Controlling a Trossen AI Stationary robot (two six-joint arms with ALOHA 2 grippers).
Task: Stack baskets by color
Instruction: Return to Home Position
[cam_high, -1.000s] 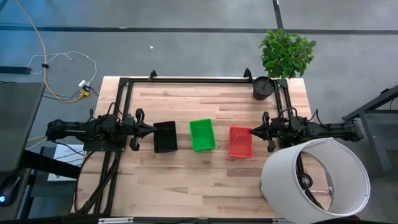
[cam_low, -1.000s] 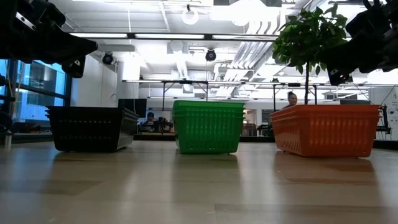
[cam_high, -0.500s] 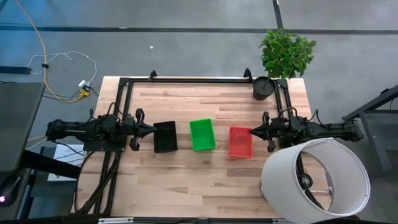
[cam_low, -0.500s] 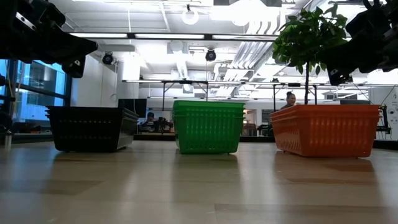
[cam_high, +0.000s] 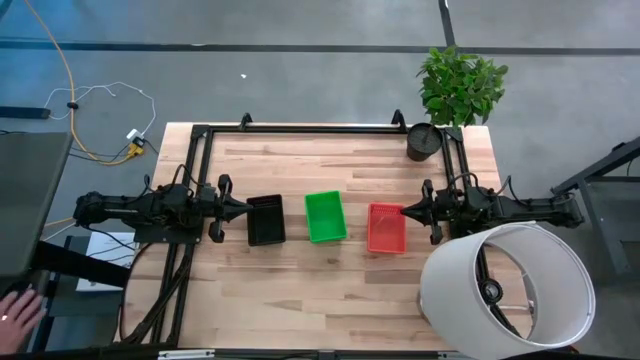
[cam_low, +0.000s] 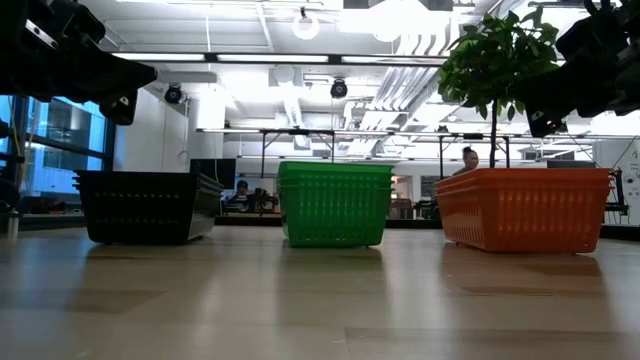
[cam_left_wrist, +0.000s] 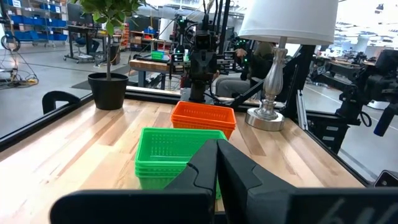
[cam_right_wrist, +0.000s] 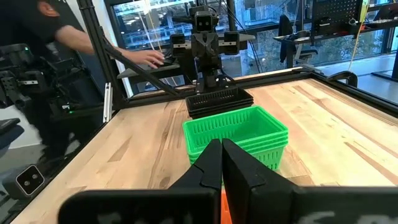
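My left gripper is pressed together on nothing. The black baskets sit stacked just ahead of its tips, with the green stack next beyond. My right gripper is likewise closed and empty, the orange stack just ahead of its tips, green farther on.

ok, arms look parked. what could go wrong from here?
1. The left gripper, shut, points over the stack of black slotted plastic baskets from close by; the right gripper, shut, likewise over the orange slotted plastic stack. A jolt forward and down could shove either.
2. The black stack's layers look neatly nested in the low view; a bump might still shift them.
3. A person's hand shows off the table on the left gripper's side; it might reach in.
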